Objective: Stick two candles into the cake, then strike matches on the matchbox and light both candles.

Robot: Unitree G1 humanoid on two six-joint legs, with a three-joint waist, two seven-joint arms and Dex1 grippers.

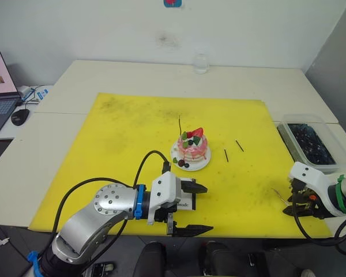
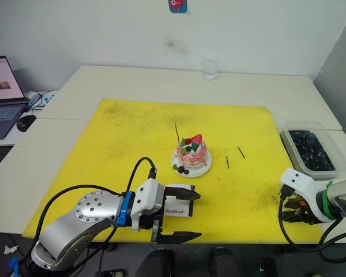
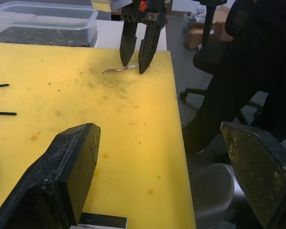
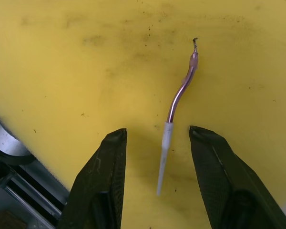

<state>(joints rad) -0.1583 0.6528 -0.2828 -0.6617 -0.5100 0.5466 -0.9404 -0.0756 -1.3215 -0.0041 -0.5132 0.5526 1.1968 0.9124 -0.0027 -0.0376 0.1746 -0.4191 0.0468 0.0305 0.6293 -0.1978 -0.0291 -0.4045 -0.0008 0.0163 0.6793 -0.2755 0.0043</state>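
Loose candle (image 4: 177, 102): lies flat on the yellow mat (image 1: 132, 133), near right corner, between the released fingers of the right tool (image 4: 157, 143); thin, bent, coppery shaft with a white tapered foot.
Handling: probably light, bendy, easily snapped; best pinched at the white foot.
Cake (image 1: 192, 148): mid-mat, one candle (image 1: 180, 124) already upright in it.
Left tool (image 1: 189, 208): spread wide beside the matchbox (image 2: 176, 208), holding nothing.
Matches (image 1: 226, 155): right of the cake.

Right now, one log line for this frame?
one candle in cake | right gripper open, straddling second candle | left gripper open by matchbox
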